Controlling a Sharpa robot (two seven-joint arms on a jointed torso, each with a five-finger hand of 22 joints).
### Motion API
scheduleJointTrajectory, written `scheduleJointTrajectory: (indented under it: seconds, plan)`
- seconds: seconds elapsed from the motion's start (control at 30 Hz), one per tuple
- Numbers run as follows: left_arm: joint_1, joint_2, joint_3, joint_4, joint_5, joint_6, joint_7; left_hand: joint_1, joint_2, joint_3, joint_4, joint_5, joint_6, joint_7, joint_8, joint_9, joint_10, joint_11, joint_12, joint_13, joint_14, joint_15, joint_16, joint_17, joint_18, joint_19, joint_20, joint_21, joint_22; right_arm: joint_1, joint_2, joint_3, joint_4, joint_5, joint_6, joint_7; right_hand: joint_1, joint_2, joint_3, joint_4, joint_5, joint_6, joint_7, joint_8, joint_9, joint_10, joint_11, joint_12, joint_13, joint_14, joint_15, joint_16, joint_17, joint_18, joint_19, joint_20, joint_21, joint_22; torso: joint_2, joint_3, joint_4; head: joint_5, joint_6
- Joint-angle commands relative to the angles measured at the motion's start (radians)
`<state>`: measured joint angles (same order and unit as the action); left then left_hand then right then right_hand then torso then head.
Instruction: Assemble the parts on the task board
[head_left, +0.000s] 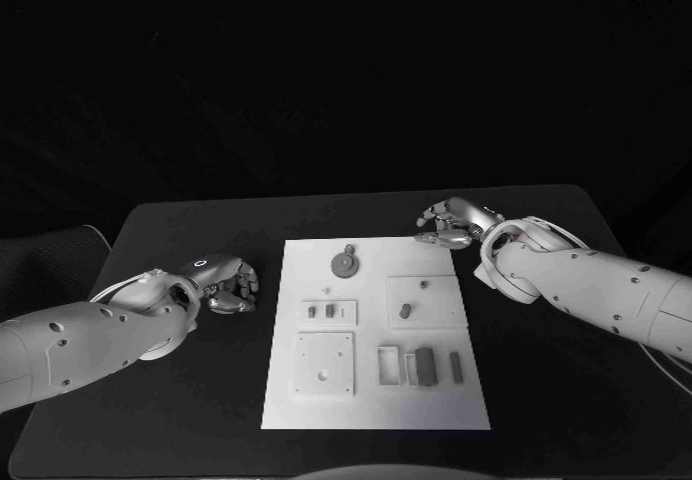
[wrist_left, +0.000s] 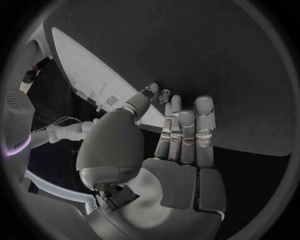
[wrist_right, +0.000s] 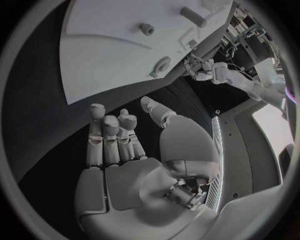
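The white task board lies in the middle of the black table. On it are a round grey part at the far end, two small parts on a raised square, an oval part on another square, and bar-shaped parts near the front. My left hand hovers just off the board's left edge, holding nothing, its fingers loosely curled over the table. My right hand is at the board's far right corner, also holding nothing, with its fingers extended.
A raised plate with holes in it and an open rectangular slot sit on the board's near half. Bare black table surrounds the board. In the right wrist view the board and my left hand show beyond the fingers.
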<state>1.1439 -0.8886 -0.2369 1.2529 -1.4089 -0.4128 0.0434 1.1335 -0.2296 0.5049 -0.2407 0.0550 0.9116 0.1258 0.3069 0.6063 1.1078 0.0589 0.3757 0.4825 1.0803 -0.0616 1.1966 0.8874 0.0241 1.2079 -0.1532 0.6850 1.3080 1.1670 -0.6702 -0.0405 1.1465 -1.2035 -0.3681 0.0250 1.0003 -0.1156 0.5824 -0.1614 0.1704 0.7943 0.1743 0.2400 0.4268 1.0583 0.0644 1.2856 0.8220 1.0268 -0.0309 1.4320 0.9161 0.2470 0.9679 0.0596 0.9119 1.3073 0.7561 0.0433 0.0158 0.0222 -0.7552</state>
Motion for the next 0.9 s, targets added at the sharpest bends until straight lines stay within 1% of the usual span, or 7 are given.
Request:
scheduleJointTrajectory:
  seconds: [0.03,0.23,0.4,0.5,0.57,0.73,0.9]
  plan:
    - [-0.001,0.001,0.0,0.002,0.007,0.02,-0.001,0.001,-0.016,0.0,0.012,-0.003,-0.003,0.006,-0.002,-0.001,0.003,-0.008,0.024,0.016,0.002,0.003,-0.003,0.003,0.108,0.004,0.0,-0.004,0.007,-0.001,0.0,0.0,0.0,0.0,0.001,0.007,-0.007,0.0,0.001,0.003,0.005,0.0,0.004,0.003,-0.001,-0.003,0.001,0.004,-0.001,0.0,-0.009,0.005,-0.002,0.015,0.002,-0.007,-0.004,0.008,-0.001,0.0,0.0002,0.002,0.0]
    - [-0.001,0.002,0.0,0.002,-0.001,0.039,-0.002,0.005,-0.024,-0.008,0.037,-0.003,0.018,0.012,0.008,-0.003,-0.004,-0.023,0.116,0.078,0.017,-0.012,0.016,0.016,0.107,0.024,-0.013,0.009,0.021,-0.004,0.004,0.0,-0.001,0.0,0.002,0.008,-0.007,0.0,0.001,0.004,0.006,0.0,0.004,0.003,-0.001,-0.003,0.001,0.004,-0.001,0.0,-0.009,0.004,-0.002,0.015,0.002,-0.007,-0.004,0.008,0.0,-0.0002,0.0002,0.006,0.0]
    - [-0.001,0.002,0.0,0.002,-0.002,0.038,0.002,0.015,-0.015,-0.015,0.045,-0.003,0.041,0.001,0.012,-0.008,-0.026,-0.036,0.222,0.143,0.017,-0.024,0.031,0.03,0.102,0.026,-0.024,0.024,0.022,-0.005,0.003,0.0,-0.001,0.0,0.002,0.008,-0.007,0.0,0.001,0.004,0.006,0.0,0.004,0.003,-0.001,-0.003,0.001,0.004,-0.001,0.0,-0.009,0.004,-0.002,0.015,0.002,-0.007,-0.004,0.008,0.0,-0.0001,0.0004,0.006,0.0]
    - [-0.001,0.002,0.0,0.002,-0.002,0.042,0.002,0.02,-0.003,-0.013,0.047,-0.003,0.051,-0.003,0.015,-0.009,-0.028,-0.041,0.247,0.156,0.018,-0.028,0.034,0.032,0.1,0.026,-0.027,0.028,0.022,-0.005,0.003,0.0,-0.001,0.0,0.003,0.008,-0.007,0.0,0.001,0.004,0.006,0.0,0.004,0.003,-0.001,-0.003,0.001,0.004,-0.001,0.0,-0.009,0.004,-0.002,0.015,0.002,-0.007,-0.004,0.008,0.0,0.0003,0.0001,0.007,0.0]
    - [-0.001,0.001,0.0,0.002,-0.002,0.042,0.001,0.033,0.016,0.002,0.05,-0.003,0.056,-0.005,0.015,-0.011,-0.034,-0.043,0.265,0.164,0.023,-0.031,0.039,0.035,0.099,0.03,-0.03,0.034,0.022,-0.006,0.002,0.0,-0.001,0.0,0.003,0.007,-0.007,0.0,0.001,0.004,0.006,0.0,0.004,0.003,-0.001,-0.003,0.001,0.004,-0.001,0.0,-0.009,0.004,-0.002,0.015,0.002,-0.007,-0.004,0.008,0.0,0.0002,0.0001,0.008,-0.001]
    - [-0.001,0.0,0.0,0.001,-0.002,0.038,0.002,0.034,0.016,0.011,0.058,-0.003,0.06,-0.007,0.013,-0.014,-0.038,-0.046,0.293,0.175,0.023,-0.033,0.042,0.037,0.097,0.03,-0.033,0.04,0.022,-0.006,0.001,0.0,-0.001,0.0,0.002,0.007,-0.008,0.0,0.0,0.004,0.006,0.0,0.004,0.003,-0.001,-0.003,0.001,0.004,-0.002,0.0,-0.009,0.004,-0.002,0.015,0.002,-0.007,-0.004,0.008,0.001,0.0002,0.0005,0.01,0.001]
    - [-0.001,0.0,0.0,0.002,-0.002,0.034,0.002,0.039,0.017,0.014,0.058,-0.003,0.06,-0.008,0.01,-0.016,-0.042,-0.047,0.316,0.183,0.027,-0.035,0.046,0.04,0.096,0.032,-0.036,0.046,0.022,-0.006,0.002,0.0,-0.001,0.0,0.001,0.007,-0.008,-0.001,0.001,0.004,0.006,0.0,0.004,0.003,-0.002,-0.003,0.001,0.004,-0.002,0.0,-0.009,0.004,-0.002,0.015,0.002,-0.007,-0.004,0.008,0.0,-0.0001,0.0007,0.014,-0.002]
